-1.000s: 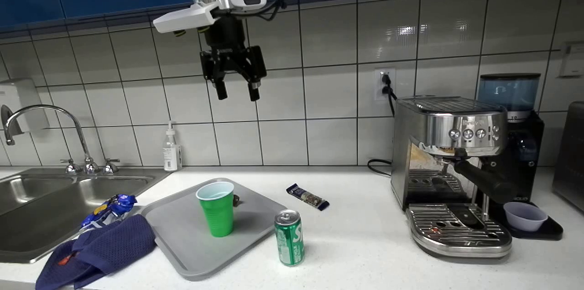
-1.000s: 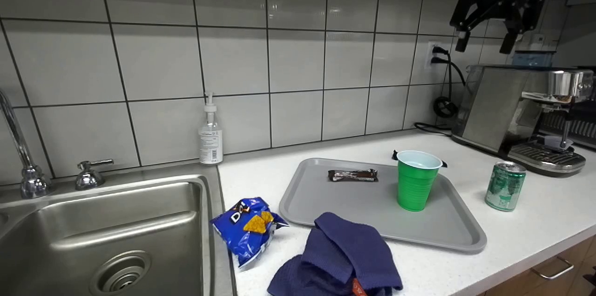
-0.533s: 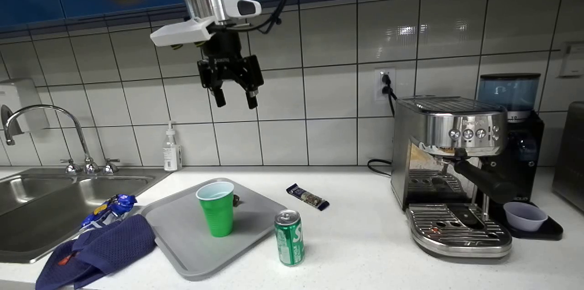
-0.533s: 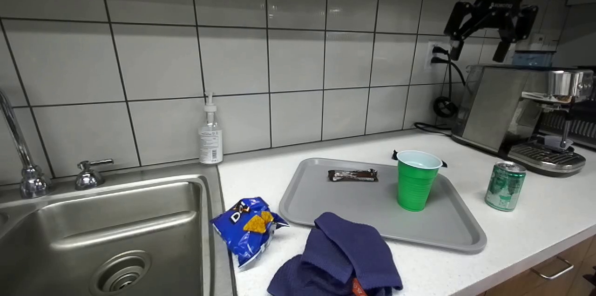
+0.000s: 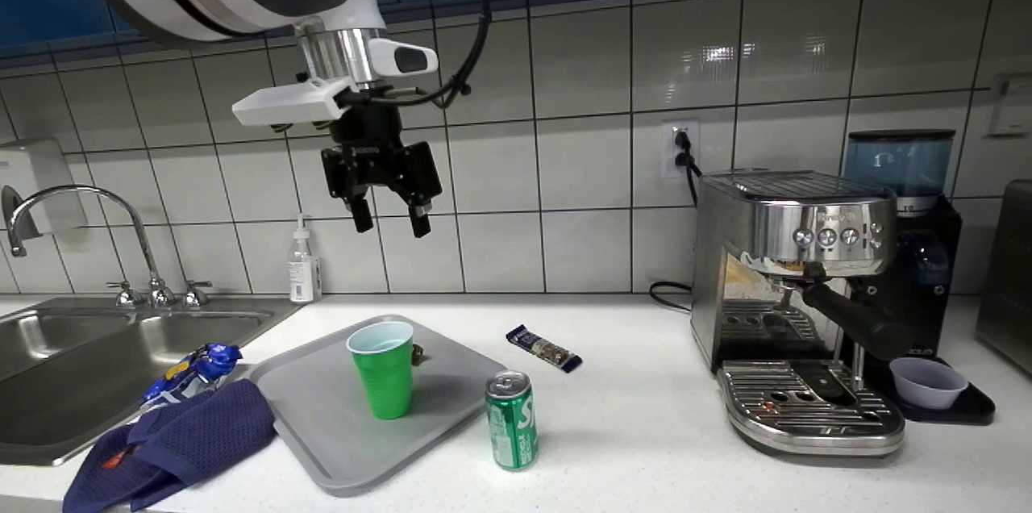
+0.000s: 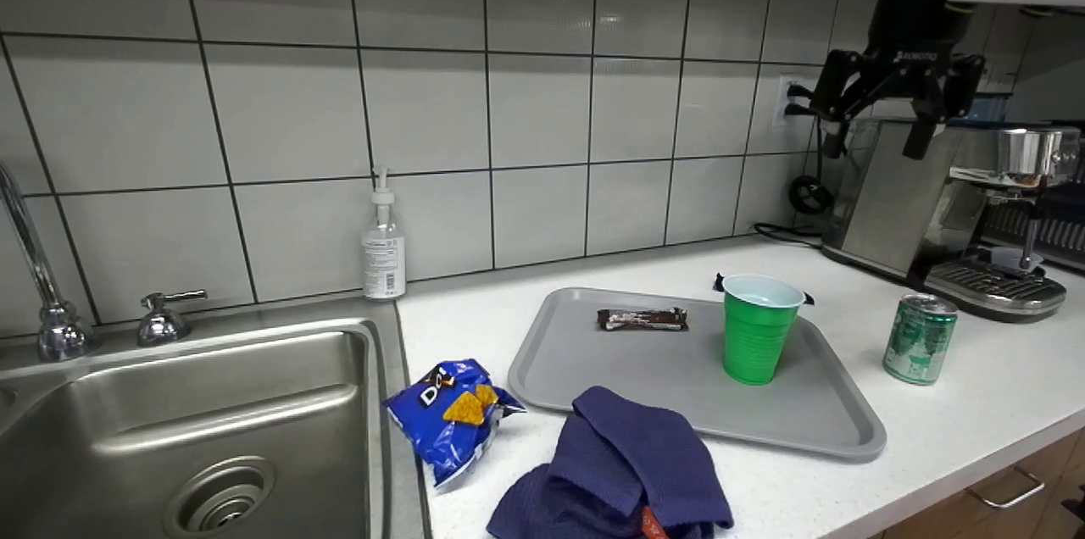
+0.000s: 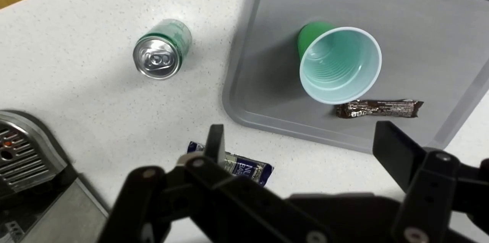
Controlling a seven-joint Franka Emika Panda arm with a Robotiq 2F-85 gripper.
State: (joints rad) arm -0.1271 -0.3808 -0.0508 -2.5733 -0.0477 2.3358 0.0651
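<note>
And the gripper [image 5: 392, 226] hangs high above the counter [image 5: 629, 416], jaws spread wide, nothing between them! So no hold is made yet; I'd judge all the grasping is left. The green cup [image 5: 384, 374] stands upright on the tray [image 6: 644, 378], the brown bar [image 6: 642, 319] lying there too, while the nut bar [image 7: 249, 168] and the can [image 5: 512, 426] sit off it, nearby. Which one's directly underneath? Tough to tell from these angles!

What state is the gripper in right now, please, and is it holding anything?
Gripper: open, holding nothing, in the air above the counter.
</note>
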